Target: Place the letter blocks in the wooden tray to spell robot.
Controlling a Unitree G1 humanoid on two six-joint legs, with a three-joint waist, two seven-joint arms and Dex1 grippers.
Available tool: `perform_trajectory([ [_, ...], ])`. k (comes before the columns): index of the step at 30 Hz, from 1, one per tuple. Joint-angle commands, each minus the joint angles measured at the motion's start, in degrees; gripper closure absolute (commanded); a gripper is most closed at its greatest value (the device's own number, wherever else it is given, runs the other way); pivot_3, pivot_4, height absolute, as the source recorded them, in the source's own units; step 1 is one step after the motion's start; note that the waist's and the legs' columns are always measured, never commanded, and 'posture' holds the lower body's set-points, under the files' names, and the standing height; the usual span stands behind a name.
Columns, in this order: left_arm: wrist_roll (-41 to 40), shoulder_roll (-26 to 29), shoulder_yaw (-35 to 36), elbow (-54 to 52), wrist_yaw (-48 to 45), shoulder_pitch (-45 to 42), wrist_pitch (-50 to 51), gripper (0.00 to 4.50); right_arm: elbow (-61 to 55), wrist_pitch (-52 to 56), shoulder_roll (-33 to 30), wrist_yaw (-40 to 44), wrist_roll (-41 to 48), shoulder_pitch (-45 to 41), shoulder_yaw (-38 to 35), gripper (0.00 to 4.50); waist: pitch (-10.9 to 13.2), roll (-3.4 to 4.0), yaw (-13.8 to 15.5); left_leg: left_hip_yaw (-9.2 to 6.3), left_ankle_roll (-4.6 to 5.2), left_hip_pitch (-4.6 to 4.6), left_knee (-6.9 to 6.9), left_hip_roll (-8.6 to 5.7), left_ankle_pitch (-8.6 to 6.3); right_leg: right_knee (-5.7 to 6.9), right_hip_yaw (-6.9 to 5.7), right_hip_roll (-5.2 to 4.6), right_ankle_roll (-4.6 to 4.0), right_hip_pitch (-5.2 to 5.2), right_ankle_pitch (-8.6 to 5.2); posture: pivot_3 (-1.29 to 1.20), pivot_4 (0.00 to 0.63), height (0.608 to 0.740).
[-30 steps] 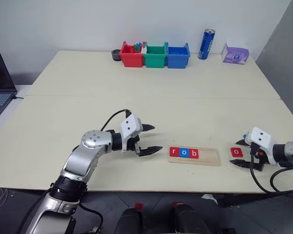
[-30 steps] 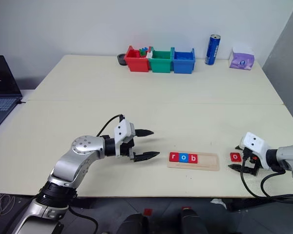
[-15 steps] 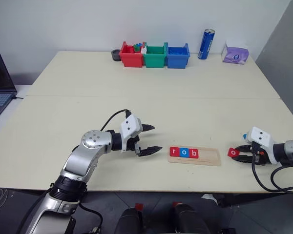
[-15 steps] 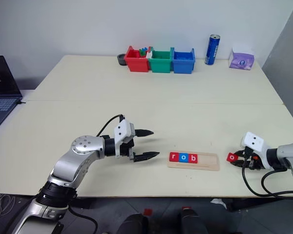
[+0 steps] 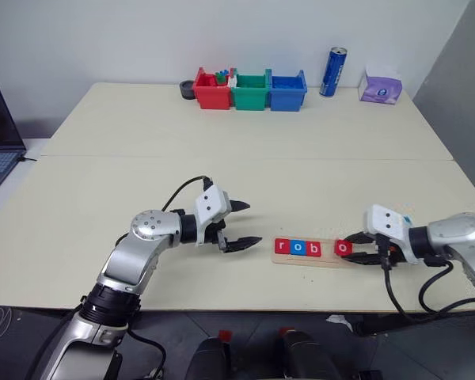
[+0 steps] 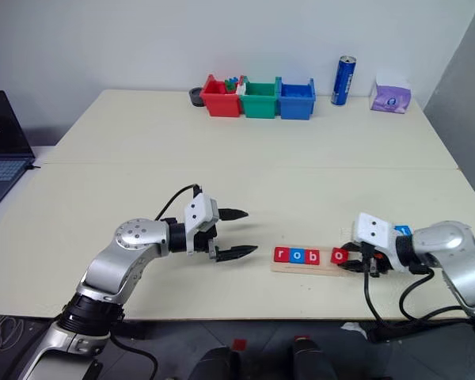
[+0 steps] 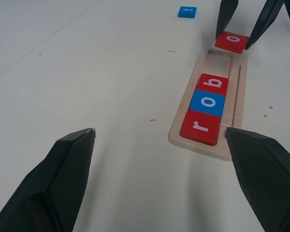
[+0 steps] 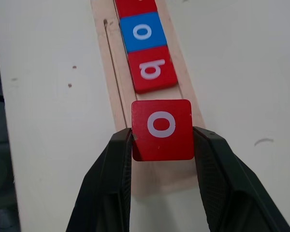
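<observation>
My left gripper (image 5: 242, 225) hangs with jaws spread beside the wooden tray (image 5: 315, 251), where r, o, b sit. My right gripper (image 8: 162, 145) clamps the red o tile (image 8: 162, 129) over the tray's free end; the left wrist view adds a blue tile (image 7: 187, 11) lying on the table (image 5: 222, 174) beyond.

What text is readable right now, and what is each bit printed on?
"r": red block at the wooden tray end.
"o": blue block next to it.
"b": red block, third in the tray.
"o": red block held in the right tool.
Loose blue block: letter too small to read.
Blue can and purple tissue pack: print unreadable.
</observation>
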Motion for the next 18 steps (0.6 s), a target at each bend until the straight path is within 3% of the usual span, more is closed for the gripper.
perform_trajectory([
  [1,-0.4,0.2,0.4,-3.4,0.4,-0.9,0.4,0.00,0.3,0.1,0.3,0.6,-1.4,-2.5,1.6,3.06,0.0,0.00,0.0,-0.01,0.00,-0.01,0.00,0.00,0.00,-0.01,-0.01,0.00,0.00,0.00,0.00,0.00,0.150,0.740],
  [18,0.1,-0.3,0.3,-2.9,1.0,0.0,-0.7,0.00,4.6,-2.2,1.8,2.5,-5.6,-6.4,6.4,3.06,0.0,0.00,0.1,-0.02,0.00,-0.01,0.00,0.01,0.00,0.00,-0.03,-0.02,-0.02,0.00,0.01,0.00,0.150,0.740],
])
